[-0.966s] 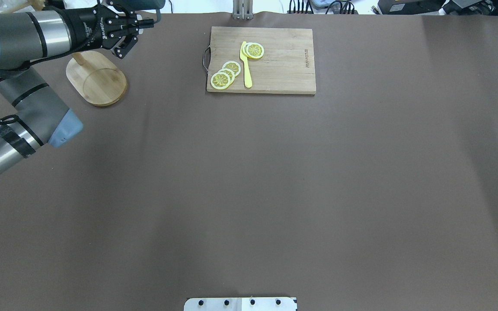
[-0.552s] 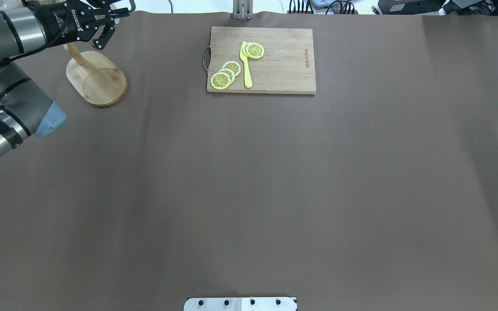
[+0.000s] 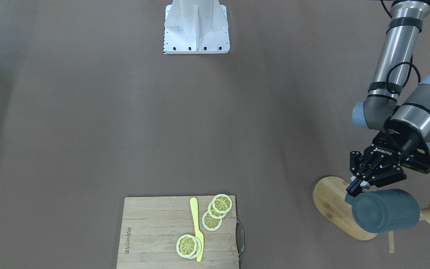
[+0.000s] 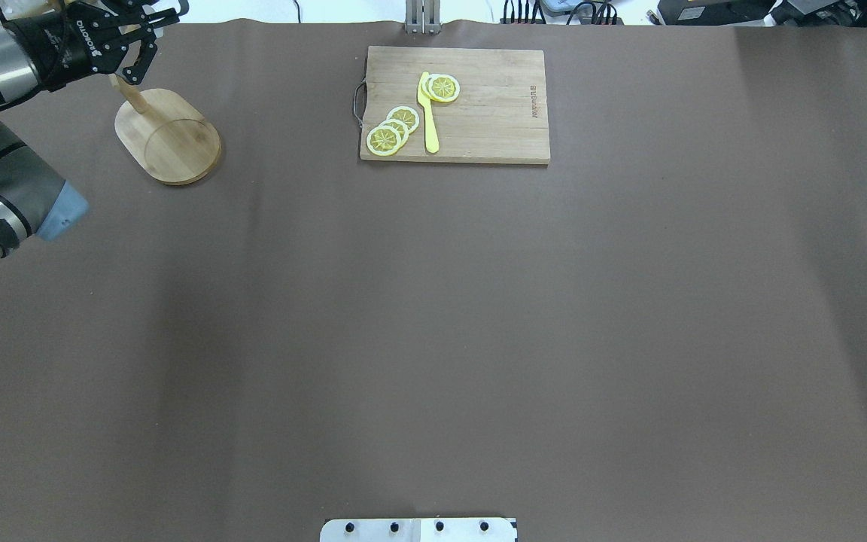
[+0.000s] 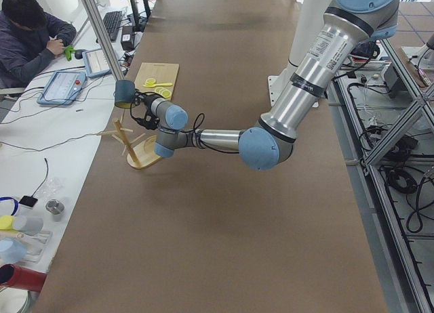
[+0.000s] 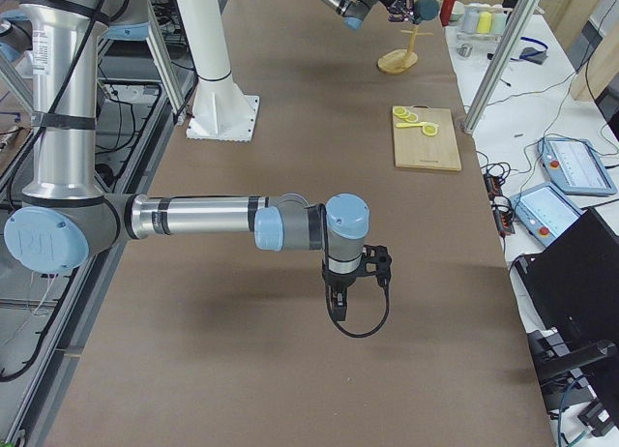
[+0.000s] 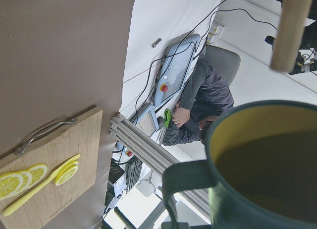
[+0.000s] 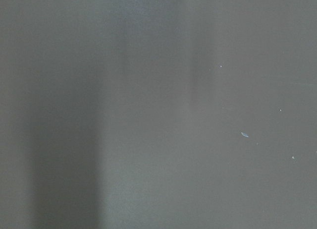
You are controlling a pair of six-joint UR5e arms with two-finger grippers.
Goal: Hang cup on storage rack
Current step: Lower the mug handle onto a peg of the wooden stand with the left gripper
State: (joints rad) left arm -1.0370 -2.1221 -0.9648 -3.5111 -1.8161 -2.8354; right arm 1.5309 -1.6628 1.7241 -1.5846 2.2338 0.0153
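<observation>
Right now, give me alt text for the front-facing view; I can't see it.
The left gripper holds the cup sideways over the storage rack, near its pegs. A cutting board with lemon slices and a yellow knife lies at bottom centre.

- In the front-facing view, at 4 o'clock, the cup [image 3: 385, 211] hides the post of the storage rack [image 3: 330, 198]; the cup's lettering and mouth face away.
- The left gripper [image 3: 355, 188] meets the cup at the handle.
- Overhead, that gripper's fingertips run off the top edge at 11 o'clock.
- The left wrist view crops the cup at 5 o'clock and a peg [image 7: 292, 30] at 1 o'clock.
- The right gripper [image 6: 334, 307] is wide open.
</observation>
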